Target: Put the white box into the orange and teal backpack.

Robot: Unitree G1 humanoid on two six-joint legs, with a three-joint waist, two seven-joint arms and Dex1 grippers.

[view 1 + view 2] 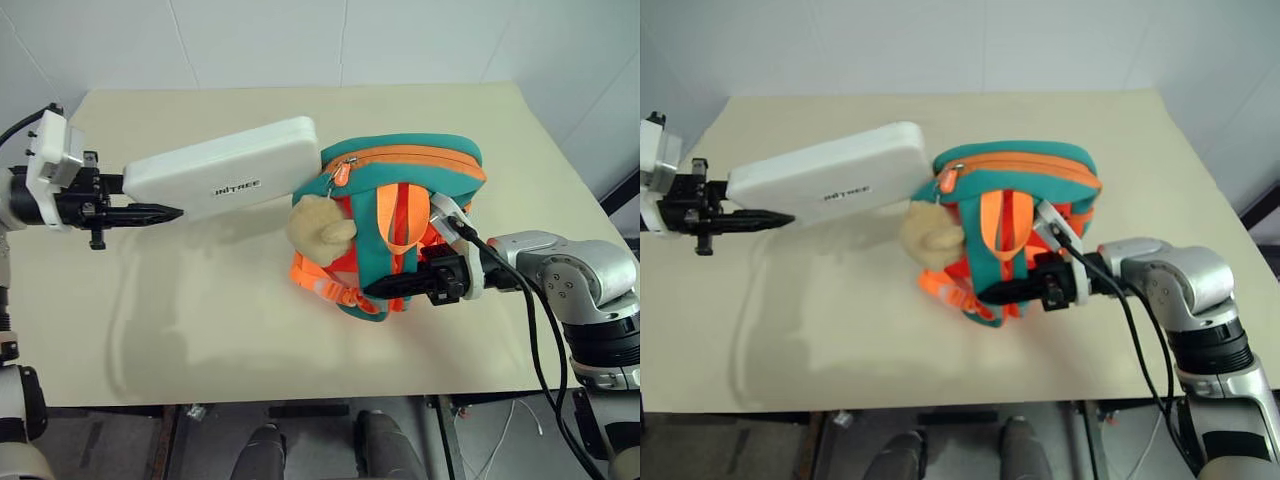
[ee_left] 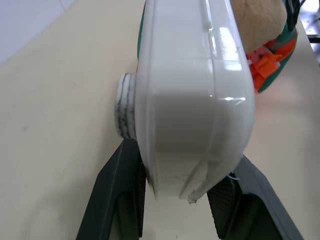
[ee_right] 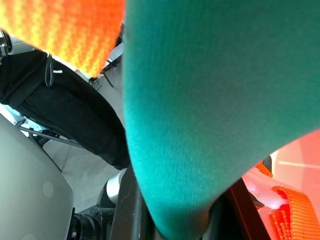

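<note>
Left wrist view: white box (image 2: 195, 95) clamped in left tool (image 2: 192, 200).

A pale beige table (image 1: 250, 330) with a matte, smooth top carries the scene. The orange and teal backpack (image 1: 400, 160) stands near its middle, toward the right side, though whether its base rests on the tabletop or hangs just clear is hard to tell.

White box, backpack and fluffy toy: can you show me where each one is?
white box (image 1: 225, 165), left eye view, on its flat top face near the lettering.
backpack (image 1: 410, 152), left eye view, on the teal top edge above the zip.
fluffy toy (image 1: 318, 228), left eye view, on its beige body.
</note>
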